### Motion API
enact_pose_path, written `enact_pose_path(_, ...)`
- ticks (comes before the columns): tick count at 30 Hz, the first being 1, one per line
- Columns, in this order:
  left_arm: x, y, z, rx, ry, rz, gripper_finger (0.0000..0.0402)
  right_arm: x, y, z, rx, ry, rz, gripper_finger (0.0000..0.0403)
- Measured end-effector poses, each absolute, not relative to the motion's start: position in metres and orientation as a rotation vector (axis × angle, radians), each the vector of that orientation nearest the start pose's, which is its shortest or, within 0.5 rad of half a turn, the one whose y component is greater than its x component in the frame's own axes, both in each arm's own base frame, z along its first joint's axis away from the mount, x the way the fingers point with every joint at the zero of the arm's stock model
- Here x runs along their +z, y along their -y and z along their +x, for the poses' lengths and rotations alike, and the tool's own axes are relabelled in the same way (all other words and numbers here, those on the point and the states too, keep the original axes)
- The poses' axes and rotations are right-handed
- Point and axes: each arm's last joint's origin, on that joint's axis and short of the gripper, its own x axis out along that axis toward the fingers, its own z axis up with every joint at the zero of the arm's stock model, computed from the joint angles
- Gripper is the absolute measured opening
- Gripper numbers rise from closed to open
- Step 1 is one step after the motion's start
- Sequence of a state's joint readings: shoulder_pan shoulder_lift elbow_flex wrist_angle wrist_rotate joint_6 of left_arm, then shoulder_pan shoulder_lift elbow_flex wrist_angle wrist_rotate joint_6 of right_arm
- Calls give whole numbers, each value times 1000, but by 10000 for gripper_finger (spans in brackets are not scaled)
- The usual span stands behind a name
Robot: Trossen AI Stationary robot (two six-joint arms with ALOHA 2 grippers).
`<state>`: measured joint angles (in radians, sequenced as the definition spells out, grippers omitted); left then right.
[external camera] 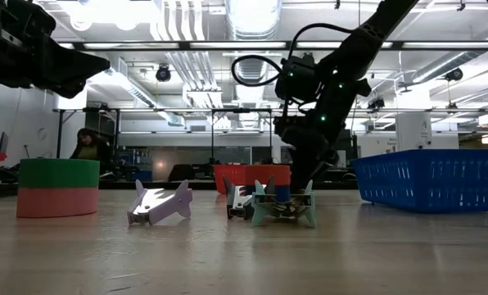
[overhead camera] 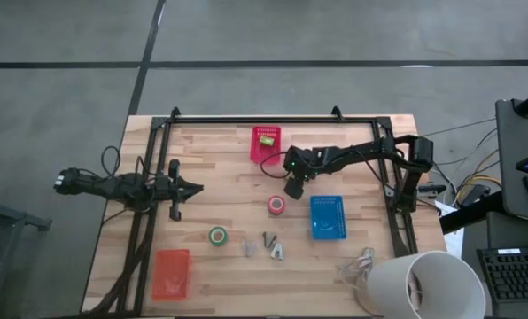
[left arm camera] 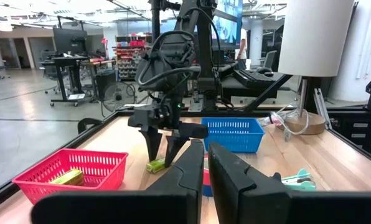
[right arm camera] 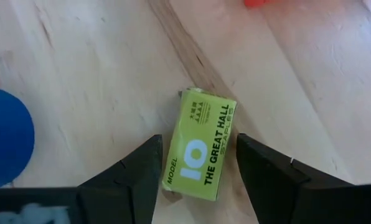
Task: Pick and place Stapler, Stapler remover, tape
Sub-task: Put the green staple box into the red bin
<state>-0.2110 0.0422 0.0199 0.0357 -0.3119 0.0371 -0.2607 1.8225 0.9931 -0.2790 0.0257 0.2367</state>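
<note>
The stapler (right arm camera: 201, 146), a small yellow-green box printed with "STAPLES", lies flat on the wooden table. My right gripper (right arm camera: 195, 158) points down over it, open, with one finger on each side of the box; I see no touch. The left wrist view shows this same gripper (left arm camera: 162, 149) standing over the box (left arm camera: 155, 165). A second yellow-green piece (overhead camera: 266, 139) lies in the red basket (overhead camera: 266, 152). The red-pink tape roll (overhead camera: 276, 206) and the green roll (overhead camera: 218, 236) lie flat. Three staple removers (overhead camera: 268, 245) lie near them. My left gripper (overhead camera: 193, 188) waits shut at the table's left.
A blue basket (overhead camera: 328, 217) sits right of the red-pink roll. An orange-red basket (overhead camera: 171, 270) lies at the near left corner. A white lamp shade (overhead camera: 423, 283) and cables stand at the near right. A black frame (overhead camera: 273, 118) borders the far edge and sides.
</note>
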Motion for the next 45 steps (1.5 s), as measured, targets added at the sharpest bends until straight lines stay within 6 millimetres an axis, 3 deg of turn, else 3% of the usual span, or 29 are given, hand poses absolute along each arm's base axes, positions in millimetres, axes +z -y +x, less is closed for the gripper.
enact_pose_path(25, 171, 12, 97, 101, 11, 34, 26, 135, 89, 330, -365, -1051, 310, 111)
enact_pose_path(45, 171, 12, 97, 101, 12, 34, 26, 183, 85, 355, -214, -1070, 311, 118)
